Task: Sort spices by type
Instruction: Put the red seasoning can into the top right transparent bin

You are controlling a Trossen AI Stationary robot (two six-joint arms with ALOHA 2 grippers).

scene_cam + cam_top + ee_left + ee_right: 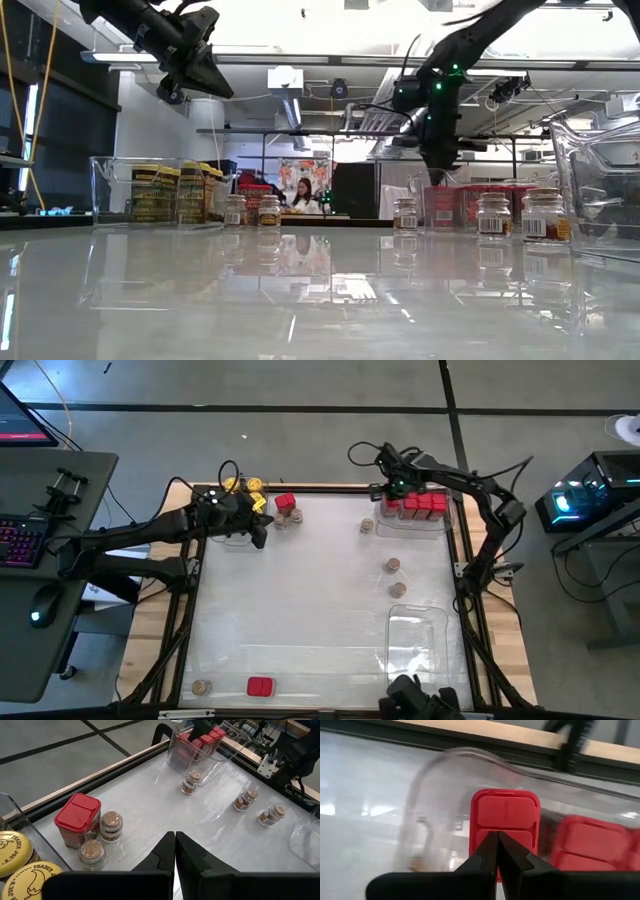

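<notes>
Over by the clear tray (447, 528) at the desk's (320, 620) far right corner, the right pincer (497, 836) holds a red box (505, 820) by its lid, beside more red boxes (424, 505). The left pincer (175, 836), pinched shut on nothing, hovers well left of that tray, near the yellow-lidded jars (246, 487). Brown-lidded jars (394, 577) stand loose just in front of the tray.
</notes>
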